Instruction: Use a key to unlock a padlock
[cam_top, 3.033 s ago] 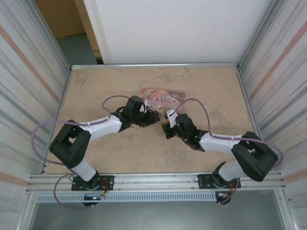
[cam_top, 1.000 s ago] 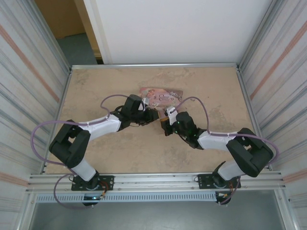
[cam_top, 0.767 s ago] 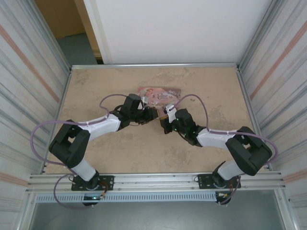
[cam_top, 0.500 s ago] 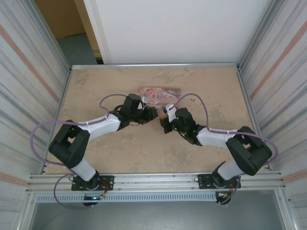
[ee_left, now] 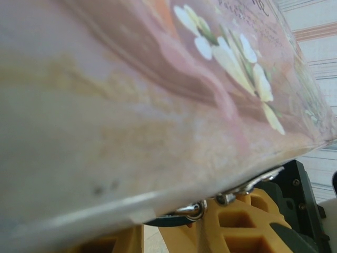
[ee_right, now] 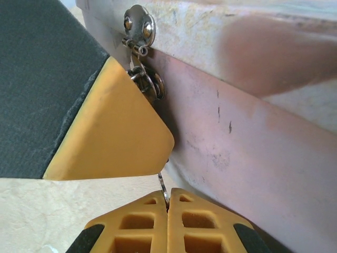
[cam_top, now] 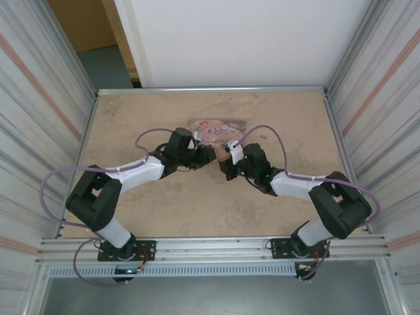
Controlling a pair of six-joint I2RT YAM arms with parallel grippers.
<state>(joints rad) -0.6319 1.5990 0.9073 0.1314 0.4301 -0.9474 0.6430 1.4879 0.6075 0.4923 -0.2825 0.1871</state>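
Observation:
The padlock shows as a teal sliver under the edge of the pink tin, its silvery shackle hooked through the tin's hasp. My left gripper is shut on the padlock's body. In the right wrist view one yellow left finger hides that body. My right gripper is shut on the thin silvery key, whose tip runs up behind that finger. From above, the left gripper and right gripper meet tip to tip at the tin's near edge.
The pink illustrated tin lies on the tan table, pressed close to both wrist cameras. Metal rails edge the table, with corrugated walls on both sides. Purple cables arc over each forearm.
The tin and both grippers have crept slightly toward the far side of the table. Both grips look the same as before.

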